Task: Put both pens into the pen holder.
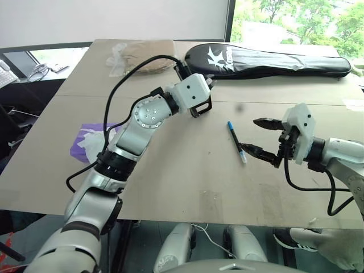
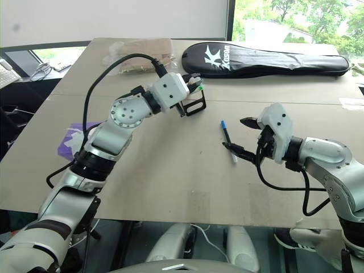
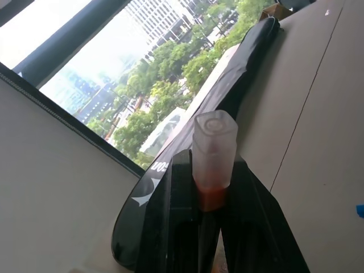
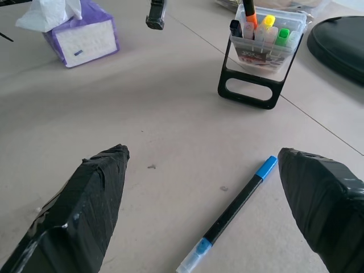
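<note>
right gripper (image 4: 199,210) is spread wide over the blue pen (image 4: 230,215) on the table (image 4: 170,125); left wrist view shows the left gripper (image 3: 211,187) pinching the orange pen (image 3: 213,162); right wrist view catches the pen holder (image 4: 259,54)

Looking like an upper-floor office or lab: sitting by a large window (image 1: 296,23) facing treetops and high-rise buildings (image 3: 165,23), a broad board surface (image 1: 187,170) carrying a marker-filled pen holder (image 4: 261,51), a purple tissue pack (image 4: 79,34) and a black racket bag (image 1: 267,60); cluttering a neighbouring desk (image 1: 34,71), cables and office gear.
</note>
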Robot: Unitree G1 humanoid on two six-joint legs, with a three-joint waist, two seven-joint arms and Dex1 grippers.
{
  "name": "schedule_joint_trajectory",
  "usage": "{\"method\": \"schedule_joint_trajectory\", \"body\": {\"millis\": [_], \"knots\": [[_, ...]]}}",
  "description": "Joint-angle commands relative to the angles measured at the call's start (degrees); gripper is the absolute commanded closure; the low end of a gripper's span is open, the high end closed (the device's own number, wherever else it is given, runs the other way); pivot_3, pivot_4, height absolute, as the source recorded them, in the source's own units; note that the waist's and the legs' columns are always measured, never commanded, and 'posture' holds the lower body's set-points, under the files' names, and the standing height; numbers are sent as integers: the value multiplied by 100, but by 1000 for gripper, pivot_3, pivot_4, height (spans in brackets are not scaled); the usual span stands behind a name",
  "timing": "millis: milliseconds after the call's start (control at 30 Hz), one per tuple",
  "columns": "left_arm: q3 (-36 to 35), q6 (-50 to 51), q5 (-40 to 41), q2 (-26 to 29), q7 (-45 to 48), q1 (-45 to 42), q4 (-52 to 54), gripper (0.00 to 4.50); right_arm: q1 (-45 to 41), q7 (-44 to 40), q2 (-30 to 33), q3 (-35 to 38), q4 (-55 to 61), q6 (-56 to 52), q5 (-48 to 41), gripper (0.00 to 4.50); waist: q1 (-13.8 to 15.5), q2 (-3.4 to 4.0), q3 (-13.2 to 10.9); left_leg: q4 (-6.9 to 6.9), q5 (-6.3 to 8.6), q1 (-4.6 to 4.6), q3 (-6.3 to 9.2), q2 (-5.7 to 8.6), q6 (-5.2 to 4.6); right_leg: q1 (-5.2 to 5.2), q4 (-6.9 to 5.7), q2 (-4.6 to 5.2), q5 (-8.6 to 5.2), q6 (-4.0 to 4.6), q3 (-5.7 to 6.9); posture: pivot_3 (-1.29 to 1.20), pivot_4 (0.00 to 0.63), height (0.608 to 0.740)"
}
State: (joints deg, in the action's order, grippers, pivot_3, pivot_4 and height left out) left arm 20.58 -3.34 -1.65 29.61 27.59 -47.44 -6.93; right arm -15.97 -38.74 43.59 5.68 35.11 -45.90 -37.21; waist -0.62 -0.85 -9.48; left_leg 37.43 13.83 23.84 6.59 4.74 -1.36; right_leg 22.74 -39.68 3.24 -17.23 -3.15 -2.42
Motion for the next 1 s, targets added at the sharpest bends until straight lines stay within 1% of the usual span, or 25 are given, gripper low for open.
{"method": "schedule_joint_trajectory", "body": {"millis": [33, 167, 267, 333, 367, 433, 533, 567, 600, 633, 667, 700, 733, 833, 933, 1000], "knots": [[-240, -289, -188, -74, 121, -178, -81, 4500, 12, 116, 59, 261, 321, 13, -87, 47, -5, 0, 0, 0, 0, 0, 0, 0, 0, 0, -1, 0, 0, 0, 1, 0, 150, 740], [-200, -488, -518, -133, 143, -205, -557, 4500, 9, 213, 53, 250, 363, -28, -107, 47, -6, 0, 0, 0, 0, -1, 0, 0, 0, 0, -4, -1, 0, 0, 1, 0, 150, 740], [-202, -555, -823, -210, -20, -298, -989, 4500, 1, 264, 37, 206, 370, -22, -102, 47, -6, 0, 0, 3, 0, -1, 0, 0, -1, 0, -7, -2, 0, 0, 1, 0, 150, 740], [-269, -460, -894, -278, -63, -362, -1084, 3493, -6, 298, 26, 190, 361, -19, -91, 0, -2, -1, 0, 5, 0, -1, 0, 1, -1, 0, -8, -2, 0, 0, 3, 0, 150, 740], [-297, -432, -895, -302, -34, -368, -1035, 3231, -5, 319, 25, 185, 356, -21, -84, 0, -4, -1, 0, 5, 0, -1, 0, 1, -1, 0, -8, -2, 0, 0, 3, 0, 150, 740], [-378, -422, -787, -340, 85, -302, -754, 2319, -20, 368, 29, 146, 336, -13, -33, 0, -6, -1, -1, 5, 0, 0, 0, 1, -1, 0, -8, -2, 0, -1, 2, 0, 150, 740], [-625, -89, -178, -459, 474, -61, -68, 1142, -93, 504, 25, 8, 306, -121, 49, 0, -14, -1, -1, 5, 0, 0, 0, 1, -1, 1, -9, -2, 0, 0, 2, 0, 150, 740], [-806, 403, 298, -560, 625, 59, 284, 819, -160, 631, -8, -115, 246, -253, 117, 0, -17, -1, -1, 6, 0, 0, 1, 0, -1, 1, -10, -1, 0, 0, 2, 0, 150, 740], [-1027, 1042, 867, -654, 746, 202, 680, 819, -232, 785, -63, -270, 176, -424, 197, 0, -31, 0, 0, 6, 0, 0, 2, 0, 0, 1, -10, -1, 0, 0, 2, 0, 150, 740], [-1187, 1520, 1242, -715, 823, 302, 976, 819, -282, 895, -102, -375, 138, -547, 247, 0, -38, 0, 1, 6, 0, -1, 0, -1, 0, 1, -12, -1, 0, 0, -1, 0, 150, 740], [-1454, 2264, 1945, -753, 888, 458, 1405, 819, -335, 1035, -175, -565, 69, -710, 331, 0, -49, 0, 1, 8, 0, -2, 0, -1, 0, 1, -13, -1, 0, 0, -1, 0, 150, 740], [-1689, 2991, 2632, -619, 1020, 734, 1901, 819, -373, 1197, -272, -835, -25, -879, 477, 0, -64, 2, 1, 9, -1, -2, 2, -3, 0, 1, -15, -3, 0, 0, 0, 0, 150, 740], [-1786, 3413, 2954, -424, 1185, 995, 2279, 819, -411, 1328, -356, -1064, -109, -955, 641, 0, -124, 3, 2, 9, -1, -4, 2, -5, 0, 2, -17, -5, 0, 0, -2, 0, 150, 740], [-2016, 4423, 3647, 249, 1460, 1759, 3173, 819, -569, 1725, -741, -1382, -383, -1373, 864, 0, -200, 4, 2, 6, -2, -7, 5, -9, 3, 3, -19, -9, -1, 2, -8, 0, 150, 740], [-2230, 4836, 3939, 888, 1637, 2452, 3803, 819, -679, 1989, -1054, -1504, -679, -1717, 1039, 0, -171, 5, 2, 4, -5, -7, 4, -9, 7, 5, -20, -9, 0, 2, -13, 0, 150, 740], [-2435, 5065, 4223, 1144, 1716, 2758, 4055, 819, -704, 2032, -1146, -1537, -757, -1852, 1096, 0, -99, 5, 2, 7, -5, -7, 10, -6, 7, -1, -17, -6, 0, 2, -10, 0, 150, 740]]}}
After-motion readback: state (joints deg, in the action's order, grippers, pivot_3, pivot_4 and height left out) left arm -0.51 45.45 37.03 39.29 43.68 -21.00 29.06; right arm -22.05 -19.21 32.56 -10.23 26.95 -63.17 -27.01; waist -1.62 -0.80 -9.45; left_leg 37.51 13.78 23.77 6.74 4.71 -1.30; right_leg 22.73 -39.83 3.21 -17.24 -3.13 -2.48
